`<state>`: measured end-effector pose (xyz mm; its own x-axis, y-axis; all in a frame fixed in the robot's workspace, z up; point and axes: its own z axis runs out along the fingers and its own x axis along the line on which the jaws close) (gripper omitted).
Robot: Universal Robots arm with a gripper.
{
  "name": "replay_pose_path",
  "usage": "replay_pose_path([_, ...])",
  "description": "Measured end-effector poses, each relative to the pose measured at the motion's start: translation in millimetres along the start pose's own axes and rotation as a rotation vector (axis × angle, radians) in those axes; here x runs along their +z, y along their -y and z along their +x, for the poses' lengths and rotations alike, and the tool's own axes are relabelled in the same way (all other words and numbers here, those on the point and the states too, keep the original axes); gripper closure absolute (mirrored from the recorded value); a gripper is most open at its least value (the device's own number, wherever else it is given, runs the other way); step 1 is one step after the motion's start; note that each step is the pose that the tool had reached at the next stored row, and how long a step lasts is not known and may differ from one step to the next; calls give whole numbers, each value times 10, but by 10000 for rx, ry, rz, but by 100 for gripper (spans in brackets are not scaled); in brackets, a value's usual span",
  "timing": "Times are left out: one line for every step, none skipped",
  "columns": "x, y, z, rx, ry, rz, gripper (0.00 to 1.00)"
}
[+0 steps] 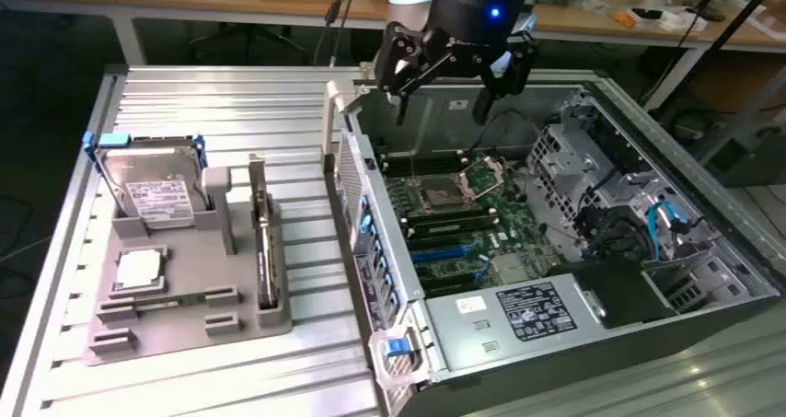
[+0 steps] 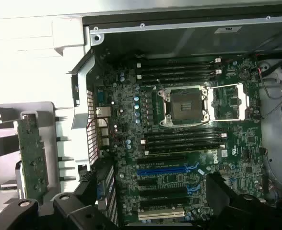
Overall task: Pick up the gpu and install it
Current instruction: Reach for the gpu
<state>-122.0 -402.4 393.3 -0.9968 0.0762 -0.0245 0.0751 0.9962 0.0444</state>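
fingers [image 2: 227, 201] of my pincer [image 1: 443, 104] stand wide apart, holding nothing. the gpu [image 1: 261, 242] is neither picked up nor installed, i judge: it stands on edge in its grey holder [image 1: 184, 320], well apart from my pincer, lower and off to one side, beyond the case wall [image 1: 356, 214]. straight below my pincer lies the motherboard [image 1: 461, 237], its blue slots [image 2: 165, 170] bare.
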Motion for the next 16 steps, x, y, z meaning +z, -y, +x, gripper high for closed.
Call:
replay_pose_path([0, 0, 0, 0, 0, 0, 1])
replay_pose_path([0, 0, 0, 0, 0, 0, 1])
replay_pose_path([0, 0, 0, -1, 0, 0, 1])
replay_pose_path([0, 0, 0, 0, -1, 1, 1])
replay_pose_path([1, 0, 0, 1, -27, 3, 1])
replay_pose_path([1, 0, 1, 2, -33, 4, 1])
replay_pose_path([1, 0, 0, 2, -34, 5, 1])
replay_pose_path([1, 0, 0, 1, -34, 5, 1])
replay_pose_path([1, 0, 0, 1, -34, 5, 1])
replay_pose_path([1, 0, 0, 1, -34, 5, 1])
replay_pose_path([1, 0, 0, 1, -34, 5, 1])
replay_pose_path([1, 0, 0, 1, -33, 4, 1])
replay_pose_path([1, 0, 0, 1, -34, 5, 1])
replay_pose_path([1, 0, 0, 1, -34, 4, 1])
replay_pose_path([1, 0, 0, 1, -33, 4, 1])
replay_pose_path([1, 0, 1, 0, -34, 4, 1])
